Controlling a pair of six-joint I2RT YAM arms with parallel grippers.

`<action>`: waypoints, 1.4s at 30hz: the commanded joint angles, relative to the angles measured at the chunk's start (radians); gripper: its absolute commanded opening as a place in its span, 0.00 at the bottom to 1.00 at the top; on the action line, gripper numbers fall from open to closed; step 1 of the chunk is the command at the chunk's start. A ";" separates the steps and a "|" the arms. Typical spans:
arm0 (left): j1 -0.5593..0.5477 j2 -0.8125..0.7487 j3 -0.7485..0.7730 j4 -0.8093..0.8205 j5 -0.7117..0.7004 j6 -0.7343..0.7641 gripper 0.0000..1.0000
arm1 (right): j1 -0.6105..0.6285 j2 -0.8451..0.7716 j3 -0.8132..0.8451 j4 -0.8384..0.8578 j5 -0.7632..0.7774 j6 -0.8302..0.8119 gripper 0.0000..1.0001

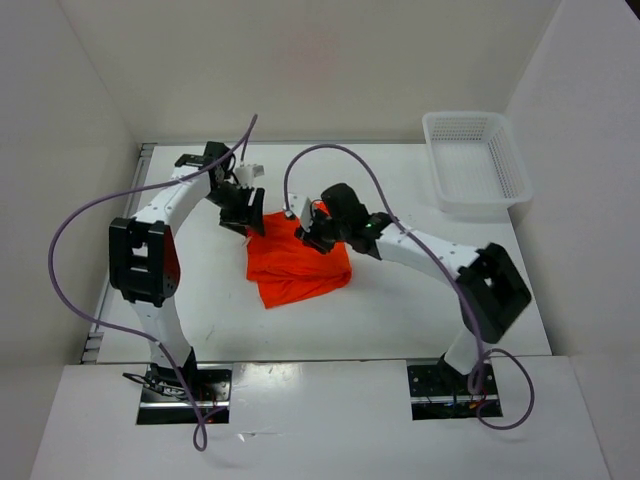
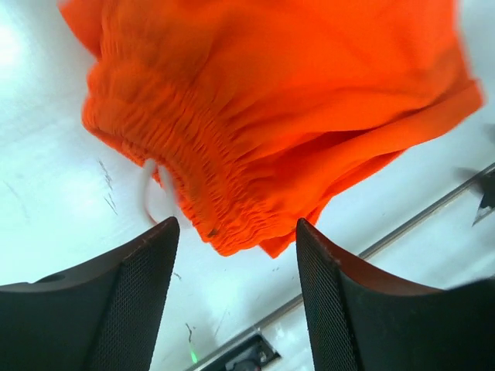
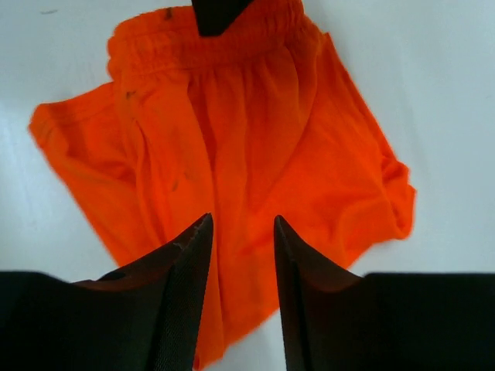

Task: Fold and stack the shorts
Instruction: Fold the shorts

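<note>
Left tool (image 2: 237,224) stood with its jaws wide, both dark fingers (image 2: 131,309) low in the wrist view and nothing pinched between them. Just past the fingertips lay a bunched corner of the shorts (image 2: 294,93), the gathered elastic waistband (image 2: 201,170) curling down toward the gap without touching either finger. A loop of white drawstring (image 2: 145,193) showed beside that corner, resting on the pale counter (image 1: 400,310).

From above, the left tool sat at the far-left corner of the orange fabric, while the right tool (image 1: 312,236) was over the far edge of the same garment, close beside it. In its own wrist view, the right tool's jaws were parted more narrowly and held nothing. Orange cloth was visible through the gap and spread out beyond it, with the waistband at the far side and the leg hems nearer. A dark fingertip from the other arm showed at the top of that view, on the waistband.

The shorts lay near the middle of the counter in a rough, rumpled square, with one layer sticking out past another along the near-left edge. A white basket (image 1: 478,207) stood at the far-right corner, well apart from the fabric.
</note>
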 commanded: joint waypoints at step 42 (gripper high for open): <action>-0.008 0.135 0.060 0.310 -0.233 0.010 0.62 | -0.126 0.087 0.244 -0.060 0.112 0.213 0.57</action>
